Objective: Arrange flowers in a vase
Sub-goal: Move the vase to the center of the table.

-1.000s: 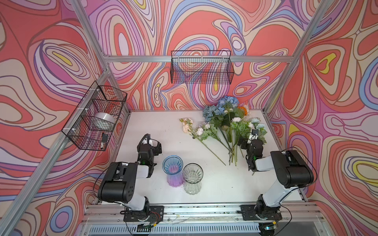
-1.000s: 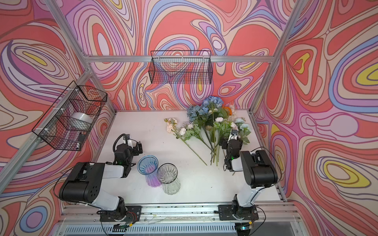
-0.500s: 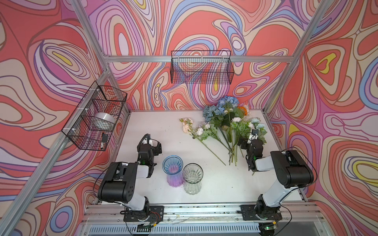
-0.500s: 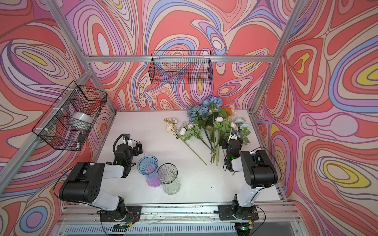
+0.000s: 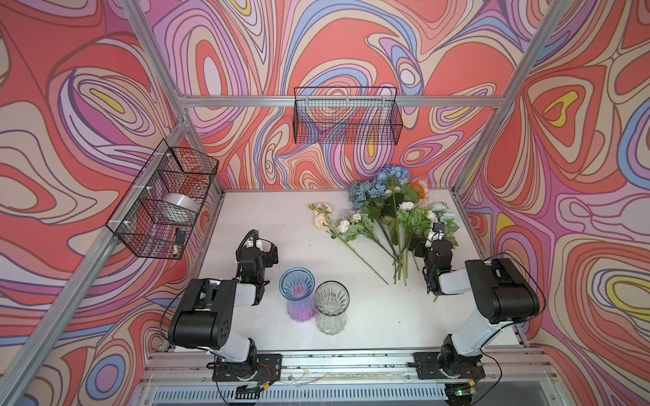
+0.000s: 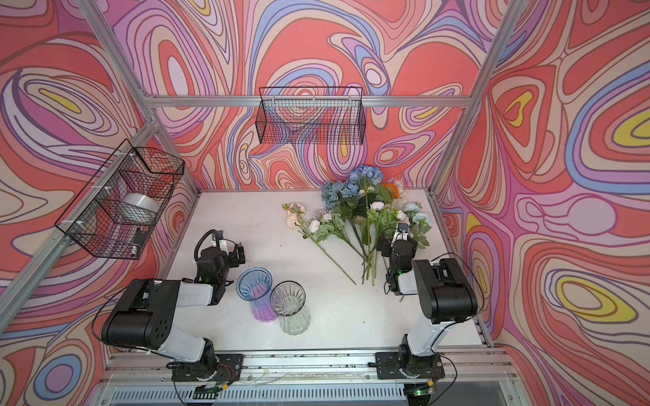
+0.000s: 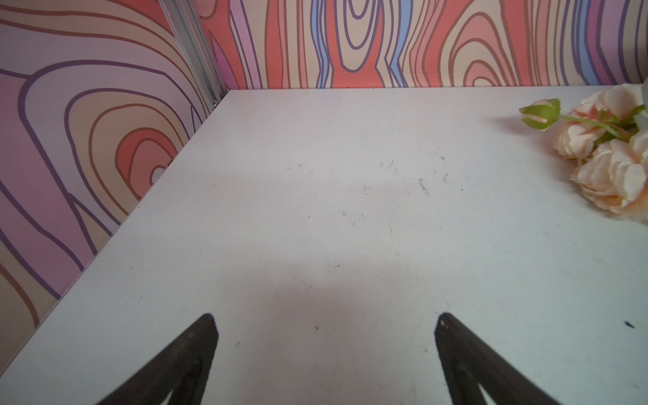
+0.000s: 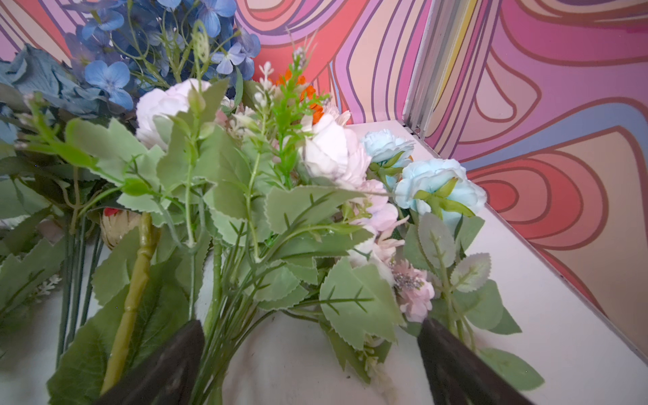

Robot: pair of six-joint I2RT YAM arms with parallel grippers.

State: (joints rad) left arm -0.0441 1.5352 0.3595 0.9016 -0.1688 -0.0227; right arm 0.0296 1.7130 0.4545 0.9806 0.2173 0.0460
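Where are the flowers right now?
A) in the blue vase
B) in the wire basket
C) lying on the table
C: the flowers lie in a heap on the white table, and the blue vase stands empty.

A white, lightly scuffed worktop point(image 5: 267, 218) carries a loose pile of artificial flowers point(image 5: 404, 219) toward its far right corner, blue hydrangeas point(image 5: 381, 184) nearest the back wall, green stems fanning toward the front. Nearer the front edge, a blue-and-purple glass vase point(image 5: 298, 298) and a clear ribbed glass vase point(image 5: 330, 309) stand upright, just beside each other.
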